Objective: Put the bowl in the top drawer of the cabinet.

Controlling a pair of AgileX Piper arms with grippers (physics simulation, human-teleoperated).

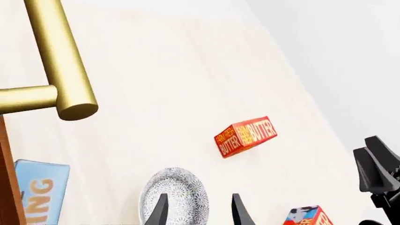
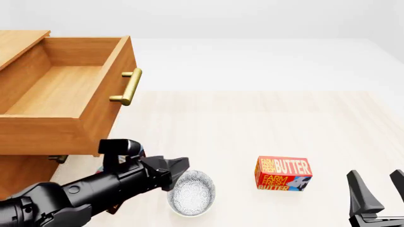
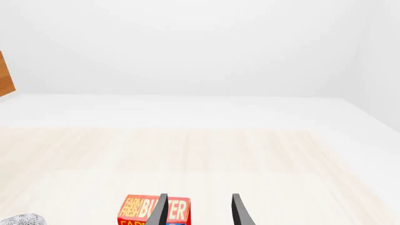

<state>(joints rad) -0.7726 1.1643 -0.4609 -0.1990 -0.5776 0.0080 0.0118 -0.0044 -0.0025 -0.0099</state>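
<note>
The bowl (image 2: 193,194) is small, white and finely patterned, and it rests on the table in front of the cabinet (image 2: 25,165). The top drawer (image 2: 60,90) stands pulled out and empty, its brass handle (image 2: 129,87) facing right. My left gripper (image 2: 175,171) is open just above the bowl's near-left rim. In the left wrist view the bowl (image 1: 177,192) lies partly between the fingers of the left gripper (image 1: 198,212). My right gripper (image 2: 381,189) is open at the front right, holding nothing; the right wrist view shows the right gripper (image 3: 200,211) and the bowl's edge (image 3: 22,219).
A red butter box (image 2: 283,174) stands on the table right of the bowl. A blue box (image 1: 37,190) sits by the cabinet base, mostly hidden under my left arm in the front view. Another red and blue box (image 1: 309,216) shows in the left wrist view.
</note>
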